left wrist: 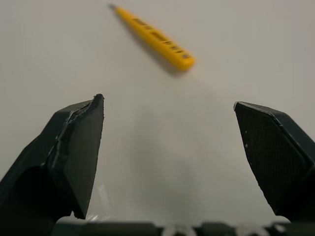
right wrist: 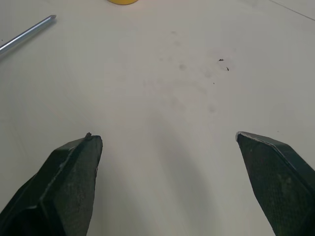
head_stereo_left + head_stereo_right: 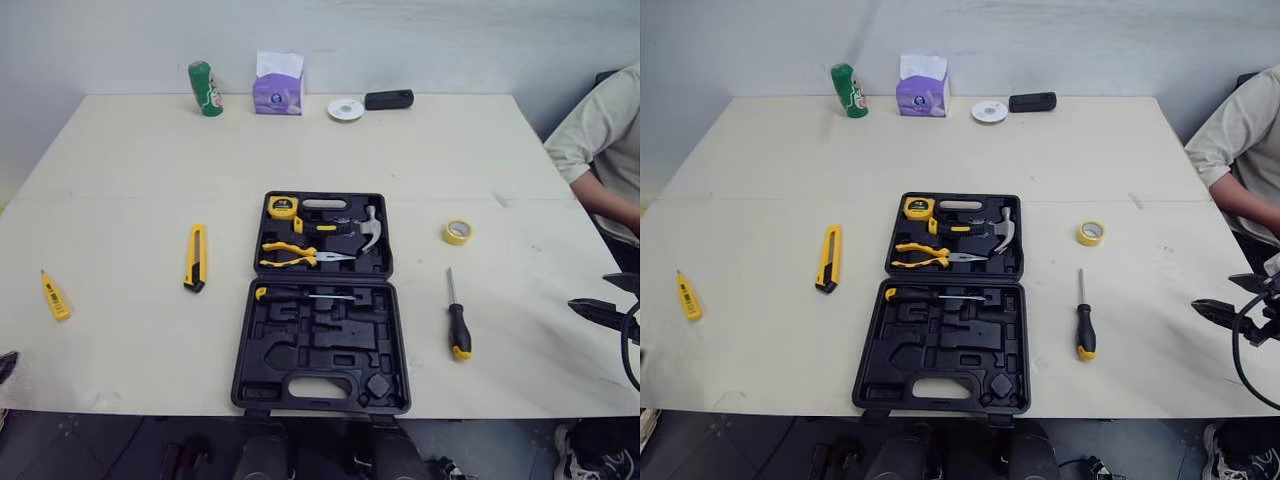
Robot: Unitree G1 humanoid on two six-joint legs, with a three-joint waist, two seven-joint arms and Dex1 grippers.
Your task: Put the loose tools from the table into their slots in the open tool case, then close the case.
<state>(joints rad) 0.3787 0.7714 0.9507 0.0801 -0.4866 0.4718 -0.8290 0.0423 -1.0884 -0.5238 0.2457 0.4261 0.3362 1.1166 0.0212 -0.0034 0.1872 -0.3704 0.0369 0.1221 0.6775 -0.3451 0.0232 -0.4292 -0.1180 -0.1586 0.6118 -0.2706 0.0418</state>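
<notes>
1. Tool case (image 3: 244, 340): it lies open at the near centre of the surface (image 3: 130, 170), both halves flat.
 - Far half: I see the tape measure (image 3: 283, 207), hammer (image 3: 355, 230) and pliers (image 3: 300, 257) seated in it.
 - Near half: a slim screwdriver (image 3: 300, 294) lies along its far edge. The other slots are unfilled.

2. Loose tools on the surface:
 - Utility knife (image 3: 195, 257): left of the case and apart from it.
 - Tester pen (image 3: 55, 296): well to the left, near the surface's left edge.
 - Loose screwdriver (image 3: 457, 318): right of the case, handle toward me, blade pointing away.
 - Yellow tape roll (image 3: 457, 232): just beyond the blade tip, not touching it.

3. Left claw (image 1: 167, 101): fingers spread wide and pinching nothing. It is over bare surface, with the tester pen ahead of it.

4. Right claw (image 2: 165, 135): fingers spread wide and pinching nothing. It is over bare surface at the right edge, with the loose screwdriver's tip and the tape roll ahead of it.

5. Far edge of the surface: a green can (image 3: 206, 88), tissue box (image 3: 279, 84), white disc (image 3: 346, 109) and black object (image 3: 389, 99). A person's arm (image 3: 600, 150) shows at the right.
</notes>
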